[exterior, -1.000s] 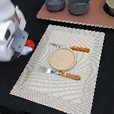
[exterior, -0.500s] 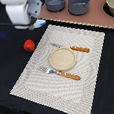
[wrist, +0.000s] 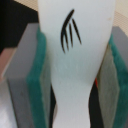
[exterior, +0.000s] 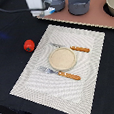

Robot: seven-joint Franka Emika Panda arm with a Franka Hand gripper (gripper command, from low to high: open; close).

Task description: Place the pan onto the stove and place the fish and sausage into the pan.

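Note:
My gripper (exterior: pixel 40 9) is at the back left, just beside the pan (exterior: pixel 56 2), a small blue-grey saucepan on the left end of the pinkish stove board (exterior: pixel 91 15). It is shut on the fish (exterior: pixel 45 12), a white piece with a blue end. In the wrist view the white fish (wrist: pixel 75 55), with black fin marks, is clamped between the green-padded fingers (wrist: pixel 36 75). The red sausage (exterior: pixel 29 45) lies on the dark table, left of the placemat and apart from the gripper.
A larger grey pot (exterior: pixel 79 3) and a pale bowl (exterior: pixel 111 4) stand on the stove board. A woven placemat (exterior: pixel 45 79) holds a tan plate (exterior: pixel 62 59), a fork (exterior: pixel 59 73) and a knife (exterior: pixel 72 48) with orange handles.
The arm has moved from the exterior view's left towards the back, up to the pan, carrying the fish. The sausage, earlier partly covered by the arm, now shows fully.

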